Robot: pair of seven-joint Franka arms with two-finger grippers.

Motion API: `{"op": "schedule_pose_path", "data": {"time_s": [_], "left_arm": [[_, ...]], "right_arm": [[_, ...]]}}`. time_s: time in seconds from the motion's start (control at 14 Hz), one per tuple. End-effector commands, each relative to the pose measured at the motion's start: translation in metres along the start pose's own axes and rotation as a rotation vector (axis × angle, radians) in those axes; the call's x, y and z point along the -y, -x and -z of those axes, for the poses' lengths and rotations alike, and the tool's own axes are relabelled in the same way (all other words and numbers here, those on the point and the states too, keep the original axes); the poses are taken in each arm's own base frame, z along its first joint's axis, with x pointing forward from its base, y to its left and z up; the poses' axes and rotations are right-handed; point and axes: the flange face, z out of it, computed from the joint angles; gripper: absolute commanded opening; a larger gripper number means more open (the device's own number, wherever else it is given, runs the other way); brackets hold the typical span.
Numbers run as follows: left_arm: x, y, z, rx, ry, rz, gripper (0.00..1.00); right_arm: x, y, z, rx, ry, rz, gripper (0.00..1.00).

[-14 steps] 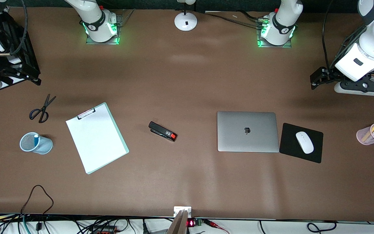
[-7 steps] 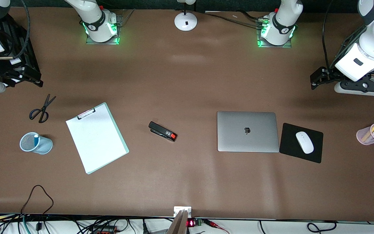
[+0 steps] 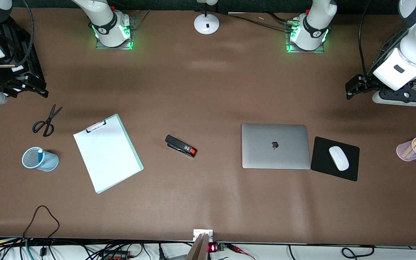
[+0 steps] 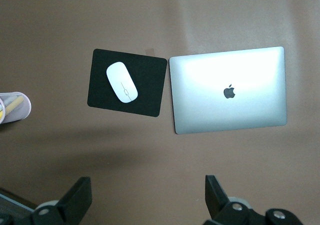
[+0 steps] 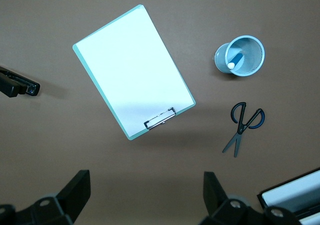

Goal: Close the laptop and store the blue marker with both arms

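Almost nothing differs from a second ago: the right gripper (image 3: 31, 85) has barely moved at the right arm's end of the table; objects all sit where they were.

Across the front view from the right arm's end: right gripper hangs over the table edge, fingers (image 5: 75, 192) spread wide, holding nothing. Scissors (image 3: 46, 121) lie flat nearer the camera than it. The light blue mesh cup (image 3: 40, 159) stands nearer the camera again, and the blue marker (image 3: 40, 156) is in it, bright blue barrel leaning, whitish end up. Clipboard (image 3: 107, 153) with white paper lies beside the cup, tilted, clip toward the robots. Black stapler (image 3: 181, 146) with a red end sits mid-table, well apart from everything.

Laptop (image 3: 275, 146) is shut flat, silver-grey lid up, dark apple logo in the middle, edges square to the table. Black mouse pad (image 3: 320, 162) lies just beside it toward the left arm's end, white mouse (image 3: 338, 158) on it. Pink cup (image 3: 410, 150) of pens stands near the table edge at the left arm's end. Left gripper (image 3: 356, 86) hangs over bare table at that end, fingers (image 4: 77, 200) wide apart, empty.

Wide bare table (image 3: 208, 90) between the bases and the row of objects, and again along the camera-side edge.
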Motion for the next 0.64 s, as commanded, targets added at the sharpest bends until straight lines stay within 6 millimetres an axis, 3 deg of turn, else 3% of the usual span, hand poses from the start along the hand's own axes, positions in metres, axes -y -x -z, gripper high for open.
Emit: {"op": "schedule_pose_path", "data": {"time_s": [0.0,0.57], "left_arm": [[0.0022,-0.0018,0.0067,0.003,0.008,-0.008,1.00],[0.0015,-0.0019,0.0069,0.001,0.007,-0.015,1.00]], "right_arm": [[0.0015,-0.0013,0.0053,-0.006,0.013,-0.009,1.00],[0.0032,-0.0003,0.0102,-0.011,0.011,-0.008,1.00]]}}
